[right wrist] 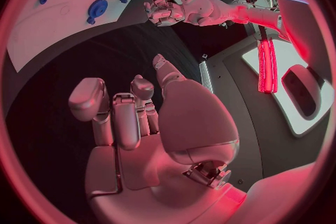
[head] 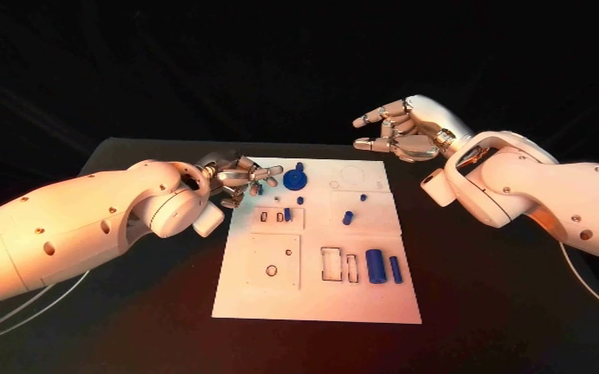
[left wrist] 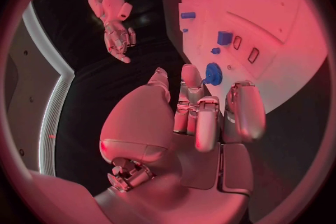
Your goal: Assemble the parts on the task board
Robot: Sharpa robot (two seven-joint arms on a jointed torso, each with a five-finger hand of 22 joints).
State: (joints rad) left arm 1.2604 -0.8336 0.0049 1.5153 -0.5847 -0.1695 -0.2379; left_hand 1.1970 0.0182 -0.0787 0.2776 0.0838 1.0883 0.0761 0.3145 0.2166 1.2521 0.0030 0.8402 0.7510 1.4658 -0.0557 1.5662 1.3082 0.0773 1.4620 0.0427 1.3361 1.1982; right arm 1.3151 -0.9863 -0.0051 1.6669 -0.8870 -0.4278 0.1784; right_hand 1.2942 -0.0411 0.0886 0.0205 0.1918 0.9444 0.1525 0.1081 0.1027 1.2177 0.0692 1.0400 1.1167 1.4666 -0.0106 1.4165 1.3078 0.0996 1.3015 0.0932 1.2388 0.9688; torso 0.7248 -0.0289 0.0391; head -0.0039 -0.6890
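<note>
The white task board (head: 256, 292) lies in the middle of the black table. A blue gear (head: 294, 180) sits near its far left corner, and the left wrist view shows this gear (left wrist: 213, 74) just past my fingertips. My left hand (head: 245, 178) hovers at that corner beside the gear, fingers loosely bent, holding nothing. Two blue cylinders (head: 376, 266) stand side by side near the board's right edge. Small blue pieces (head: 348, 216) dot the board's middle. My right hand (head: 402, 136) is raised beyond the far right corner, fingers apart and empty.
Rectangular recesses (head: 331, 263) and a square plate with a round hole (head: 273, 270) mark the board's near half. Bare black table (head: 499, 305) surrounds the board on both sides. In the right wrist view my left hand (right wrist: 164, 9) hangs by the board's edge (right wrist: 42, 47).
</note>
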